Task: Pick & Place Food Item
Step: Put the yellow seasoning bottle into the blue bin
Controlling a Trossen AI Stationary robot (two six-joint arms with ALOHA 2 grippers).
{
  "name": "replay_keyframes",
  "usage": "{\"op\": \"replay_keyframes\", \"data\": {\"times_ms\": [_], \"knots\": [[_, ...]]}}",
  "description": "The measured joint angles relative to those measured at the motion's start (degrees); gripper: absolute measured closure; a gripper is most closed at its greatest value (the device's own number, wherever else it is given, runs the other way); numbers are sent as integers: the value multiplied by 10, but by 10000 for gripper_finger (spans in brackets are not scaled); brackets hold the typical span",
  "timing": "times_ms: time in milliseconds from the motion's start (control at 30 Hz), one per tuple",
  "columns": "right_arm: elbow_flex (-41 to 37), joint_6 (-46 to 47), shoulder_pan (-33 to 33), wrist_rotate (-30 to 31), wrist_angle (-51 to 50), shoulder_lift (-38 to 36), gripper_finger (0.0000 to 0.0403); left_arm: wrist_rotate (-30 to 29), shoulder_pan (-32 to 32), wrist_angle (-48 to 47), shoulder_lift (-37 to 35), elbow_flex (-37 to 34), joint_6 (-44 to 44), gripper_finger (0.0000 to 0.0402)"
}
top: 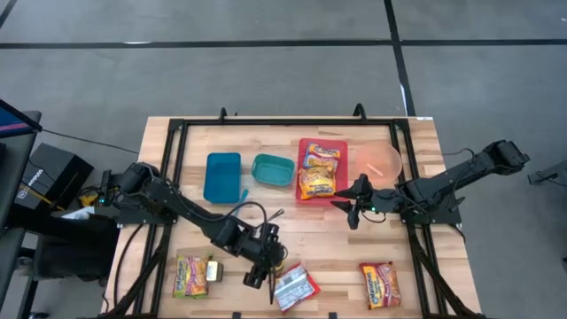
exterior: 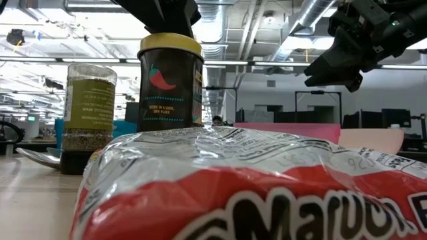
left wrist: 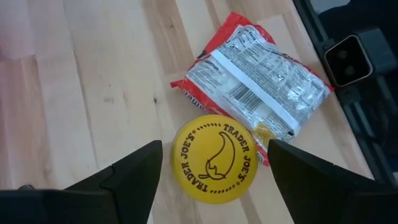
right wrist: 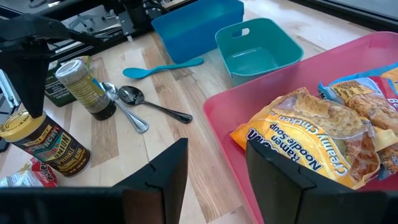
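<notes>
From above, the left gripper (top: 258, 268) hung over the near middle of the table (top: 319, 226), directly above a spice jar that its own body mostly hid, with a silver noodle packet (top: 295, 288) just beside it and two more noodle packets lying further off to either side. The right gripper (top: 353, 206) waited beside the red tray (top: 306, 144), which already held two packets of noodles. At table height, the yellow-lidded jar (exterior: 170, 83) stood upright behind the crinkled noodle packet (exterior: 253, 187), with a second, lighter jar (exterior: 89, 113) to its side; the left arm came down just over the yellow lid, and the right gripper (exterior: 333, 63) hung up high, empty. In the left wrist view, the two fingers (left wrist: 134, 177) stood wide apart on either side of the yellow lid (left wrist: 214, 158), not touching it and holding nothing, while the packet (left wrist: 261, 84) lay touching the jar's far edge. The right wrist view showed its fingers (right wrist: 165, 174) partly open with nothing between them, over the tray's edge (right wrist: 214, 109), near a teal tub (right wrist: 258, 53), a blue bin (right wrist: 193, 22) and spoons (right wrist: 140, 102). The jar looked to be the item in hand; a clean pick would mean coming straight down, keeping the lid centred, closing below the lid on the glass, and lifting upright so that neither the packet nor the other jar was knocked.
</notes>
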Motion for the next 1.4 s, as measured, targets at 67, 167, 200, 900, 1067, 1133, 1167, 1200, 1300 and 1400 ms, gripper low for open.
{"op": "replay_keyframes", "data": {"times_ms": [67,167,200,900,1067,1133,1167,1200,1300,1400], "knots": [[0,0,0,0,0,0,246,5,3,3,0,0,-8,109],[0,0,0,0,0,0,246,6,4,6,7,2,-8,93],[0,0,0,0,0,0,246,6,4,4,11,2,-8,86],[0,4,0,0,-7,0,246,-8,-2,30,50,1,25,80],[0,10,0,0,-14,0,246,-9,-2,27,50,1,26,82],[0,10,0,0,-14,0,246,-9,-2,28,50,1,27,82],[0,10,0,0,-14,0,246,-9,-2,31,50,1,27,82],[0,10,0,0,-14,0,246,-9,-2,30,50,1,27,82],[0,10,0,0,-14,0,246,-9,-2,32,50,1,27,82],[0,10,0,0,-14,0,246,-9,-2,33,50,1,27,82]]}}
